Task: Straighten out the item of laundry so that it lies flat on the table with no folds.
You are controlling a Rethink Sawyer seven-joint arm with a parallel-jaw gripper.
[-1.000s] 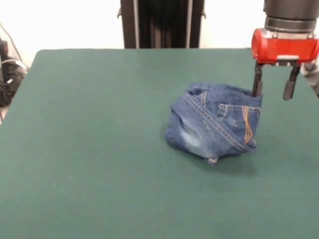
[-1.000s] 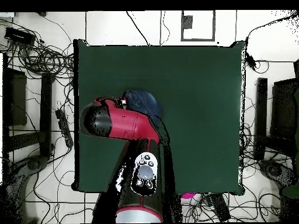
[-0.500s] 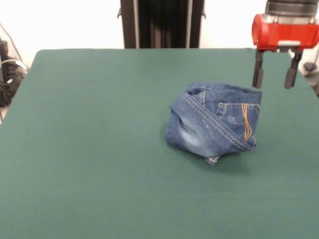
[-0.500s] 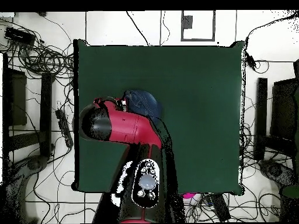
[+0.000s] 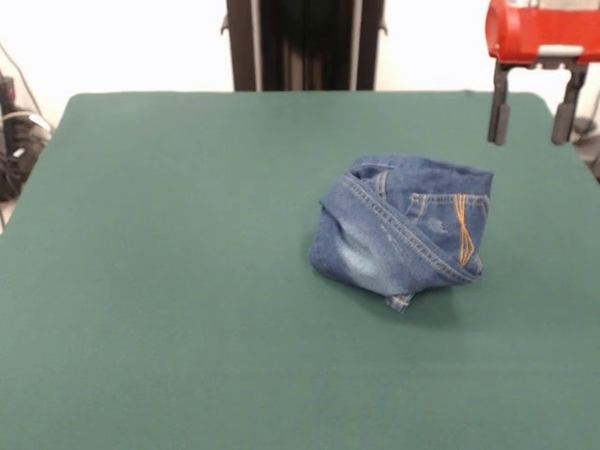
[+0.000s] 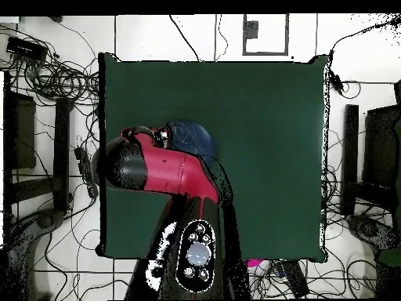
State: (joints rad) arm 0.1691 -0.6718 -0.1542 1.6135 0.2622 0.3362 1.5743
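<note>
The item of laundry (image 5: 403, 230) is a pair of blue jeans bunched into a folded heap on the green table (image 5: 169, 281), right of centre in the front view. A faded patch and orange pocket stitching show on it. My gripper (image 5: 530, 122) hangs open and empty above and to the right of the heap, clear of the cloth. In the overhead view only part of the jeans (image 6: 192, 137) shows beside the red arm (image 6: 164, 168), which covers the gripper.
The table top lies well below the gripper. Cables and equipment (image 6: 47, 78) lie on the floor around the table.
The gripper has risen from beside the heap's top right edge and shifted slightly right, staying open. The jeans have not moved.
</note>
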